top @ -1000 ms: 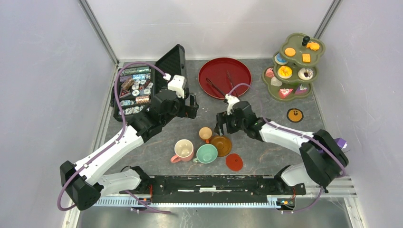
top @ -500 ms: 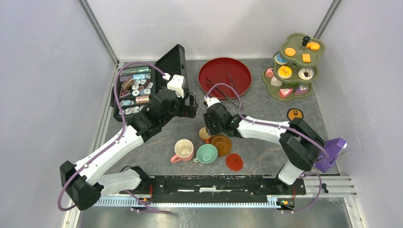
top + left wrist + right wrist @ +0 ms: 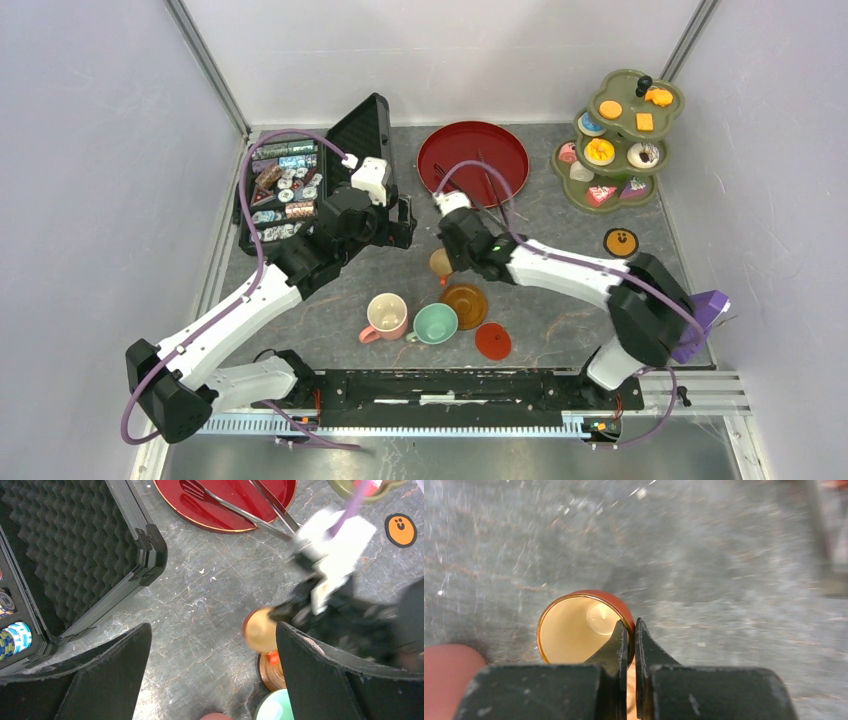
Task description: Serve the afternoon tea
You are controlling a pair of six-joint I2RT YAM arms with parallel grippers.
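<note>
My right gripper [image 3: 445, 258] is shut on the small orange cup [image 3: 439, 263]. One finger is inside its cream interior [image 3: 574, 630] and the other outside, so the gripper [image 3: 630, 625] pinches the rim. The cup [image 3: 260, 630] is just beyond the brown saucer [image 3: 466, 305]. The pink cup [image 3: 386, 314] and the mint cup [image 3: 436, 322] stand side by side nearer the arm bases, with a red saucer [image 3: 493, 341] to their right. Toy pastries fill the green tiered stand [image 3: 620, 140]. My left gripper [image 3: 212, 670] hangs open and holds nothing, left of the orange cup.
A red tray [image 3: 472, 160] with thin metal tongs [image 3: 460, 187] lies at the back centre. An open black case [image 3: 300, 185] stands at the back left. An orange face coaster [image 3: 621, 242] lies below the stand. Grey walls close in on both sides.
My right arm swung left over the orange cup and its gripper closed on the rim. The cup has shifted a little toward the far side. The left arm has not moved.
</note>
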